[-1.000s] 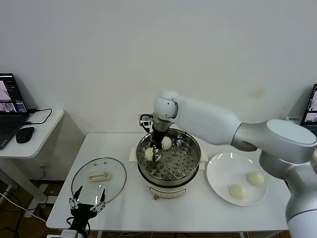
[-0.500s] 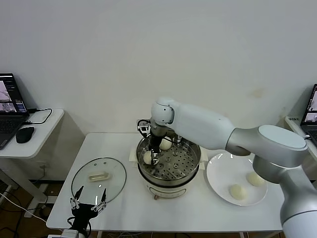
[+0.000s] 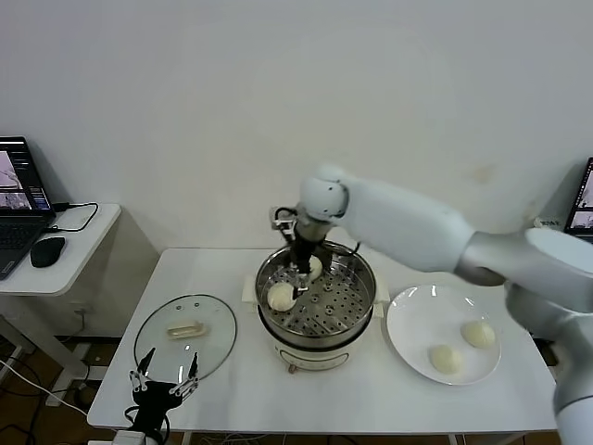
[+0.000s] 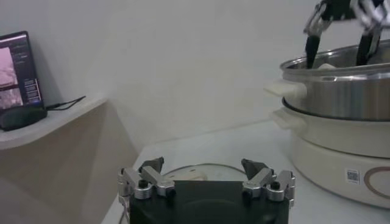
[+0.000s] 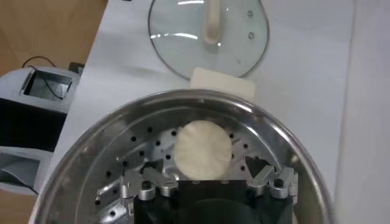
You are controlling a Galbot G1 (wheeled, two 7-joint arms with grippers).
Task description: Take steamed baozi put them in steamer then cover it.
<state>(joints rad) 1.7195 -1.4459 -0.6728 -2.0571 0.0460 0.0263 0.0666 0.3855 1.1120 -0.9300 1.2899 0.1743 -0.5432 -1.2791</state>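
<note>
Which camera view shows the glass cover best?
The head view: the whole cover lies flat on the table beside the steamer, handle up. The right wrist view shows most of it, cut at the frame's edge. The left wrist view shows only a sliver behind the left gripper.

A table point(image 3: 232, 399) fills the centre, with the steamer point(image 3: 317, 301) in its middle. Two baozi lie in the steamer, one point(image 3: 281, 296) at 9 o'clock and one point(image 3: 314, 267) at 12. The right gripper point(image 3: 299, 278) hangs between them, at about rim height. The cover point(image 3: 184, 336) lies flat on the table at the steamer's 8 o'clock. A plate point(image 3: 417, 320) at 3 o'clock holds two more baozi point(image 3: 446, 359) point(image 3: 478, 334). The left gripper point(image 3: 164, 385) sits at the table's near edge, before the cover. A desk point(image 3: 65, 250) stands far left.
</note>
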